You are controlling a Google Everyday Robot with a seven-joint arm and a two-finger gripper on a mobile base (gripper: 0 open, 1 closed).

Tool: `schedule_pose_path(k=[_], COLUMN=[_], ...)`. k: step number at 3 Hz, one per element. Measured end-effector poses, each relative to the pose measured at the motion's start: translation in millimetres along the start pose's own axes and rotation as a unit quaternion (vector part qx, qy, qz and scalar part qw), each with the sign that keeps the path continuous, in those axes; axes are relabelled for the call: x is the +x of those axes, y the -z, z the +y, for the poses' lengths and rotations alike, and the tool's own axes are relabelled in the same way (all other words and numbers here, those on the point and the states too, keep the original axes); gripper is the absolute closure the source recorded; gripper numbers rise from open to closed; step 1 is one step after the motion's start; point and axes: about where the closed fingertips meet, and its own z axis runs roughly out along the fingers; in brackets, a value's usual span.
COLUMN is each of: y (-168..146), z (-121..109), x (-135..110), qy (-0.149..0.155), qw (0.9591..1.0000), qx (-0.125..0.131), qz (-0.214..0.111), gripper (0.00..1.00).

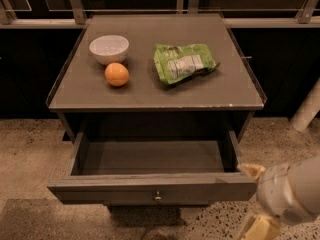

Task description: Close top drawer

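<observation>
The top drawer [150, 188] of the grey cabinet is pulled out wide, and its inside is bare. Its flat front carries one small round metal knob [157, 197] at the centre. My gripper [256, 199] is at the lower right, just beside the right end of the drawer front. One cream fingertip [251, 170] shows by the drawer's right corner, another [261, 228] lower at the frame's bottom edge. The white arm body [295, 191] runs off the right edge. The lower drawers are hidden under the open one.
On the cabinet top [145, 91] are a white bowl [109, 48], an orange [117, 74] and a green snack bag [182, 62]. A raised lip edges the top. Glass railing runs behind. A white post [307, 109] stands at the right. Speckled floor surrounds the cabinet.
</observation>
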Motion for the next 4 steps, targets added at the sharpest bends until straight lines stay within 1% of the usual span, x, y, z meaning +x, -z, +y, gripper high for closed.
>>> schedule_pose_path(k=[1, 2, 3, 4], y=[-74, -87, -87, -106], z=[24, 29, 29, 17], x=[39, 50, 50, 58], qy=[-0.041, -0.051, -0.051, -0.071], qw=[0.9973, 0.9961, 0.9961, 0.9948], qx=[-0.061, -0.072, -0.072, -0.072], qz=[0.005, 0.005, 0.005, -0.014], gripper=[0.04, 0.22, 0.45, 0.68])
